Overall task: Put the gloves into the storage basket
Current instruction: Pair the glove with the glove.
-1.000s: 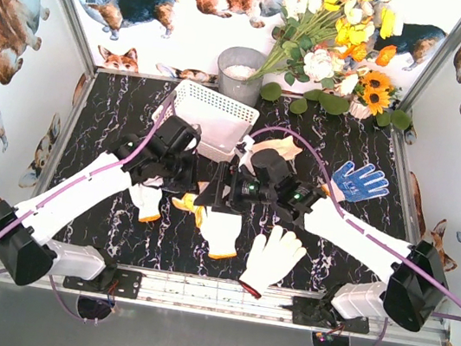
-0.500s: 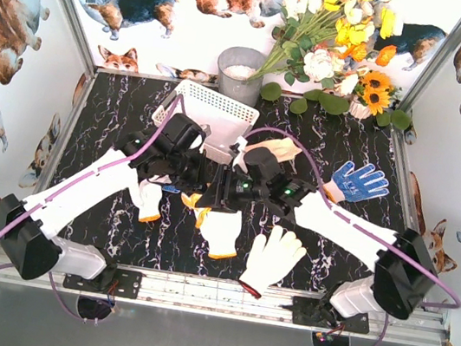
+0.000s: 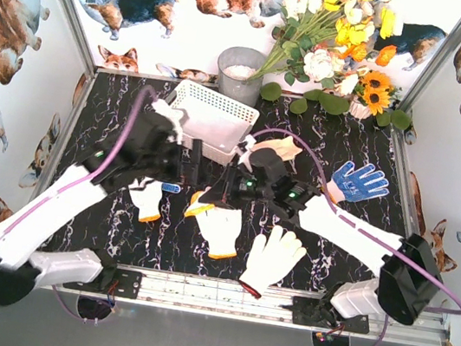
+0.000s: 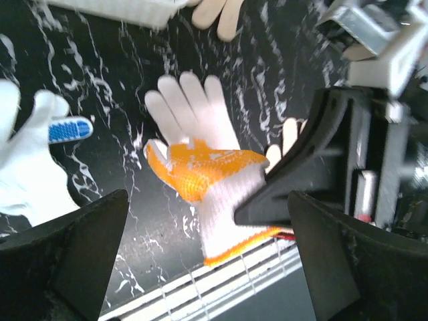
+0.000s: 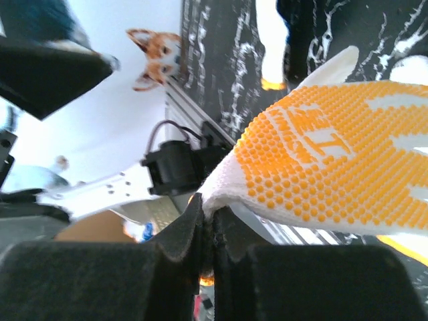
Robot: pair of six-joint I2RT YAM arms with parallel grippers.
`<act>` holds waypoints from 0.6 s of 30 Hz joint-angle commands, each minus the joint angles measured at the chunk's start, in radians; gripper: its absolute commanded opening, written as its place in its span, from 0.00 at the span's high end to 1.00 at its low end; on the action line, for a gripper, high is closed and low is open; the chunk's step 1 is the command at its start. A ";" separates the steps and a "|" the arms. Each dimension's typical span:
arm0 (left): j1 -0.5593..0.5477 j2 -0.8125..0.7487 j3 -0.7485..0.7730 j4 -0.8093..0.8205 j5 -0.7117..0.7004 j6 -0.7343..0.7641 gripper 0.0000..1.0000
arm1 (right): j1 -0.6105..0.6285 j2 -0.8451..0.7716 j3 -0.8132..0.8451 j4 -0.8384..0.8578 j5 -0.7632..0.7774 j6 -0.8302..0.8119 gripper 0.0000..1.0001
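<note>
Knit cloth gloves; orange-dotted glove; glossy marbled table; plastic basket.

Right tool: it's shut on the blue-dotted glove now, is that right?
No. The right tool is shut, but on the orange-palmed glove, not the blue-dotted one: the right wrist view shows its white knit cuff pinched in the tool. The blue-dotted glove lies free in the top view.

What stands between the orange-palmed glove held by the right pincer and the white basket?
The open left pincer hangs over that stretch, just in front of the storage basket and its near side. The right pincer, shut on the orange-palmed glove, must likely go around it.
</note>
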 commanded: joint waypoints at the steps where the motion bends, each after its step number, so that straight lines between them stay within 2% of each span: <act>1: 0.000 -0.182 -0.063 0.128 -0.047 0.097 0.00 | -0.056 -0.053 -0.070 0.268 -0.021 0.186 1.00; 4: 0.000 -0.284 -0.120 0.219 0.005 0.218 0.00 | -0.098 -0.040 -0.068 0.314 -0.064 0.233 1.00; 8: 0.000 -0.352 -0.169 0.304 0.038 0.372 0.00 | -0.132 -0.041 -0.039 0.278 -0.086 0.239 1.00; 13: -0.003 -0.306 -0.201 0.364 0.094 0.500 0.01 | -0.169 -0.066 -0.055 0.270 -0.091 0.264 1.00; 18: -0.039 -0.232 -0.252 0.473 0.129 0.530 0.03 | -0.209 -0.074 -0.079 0.300 -0.112 0.298 1.00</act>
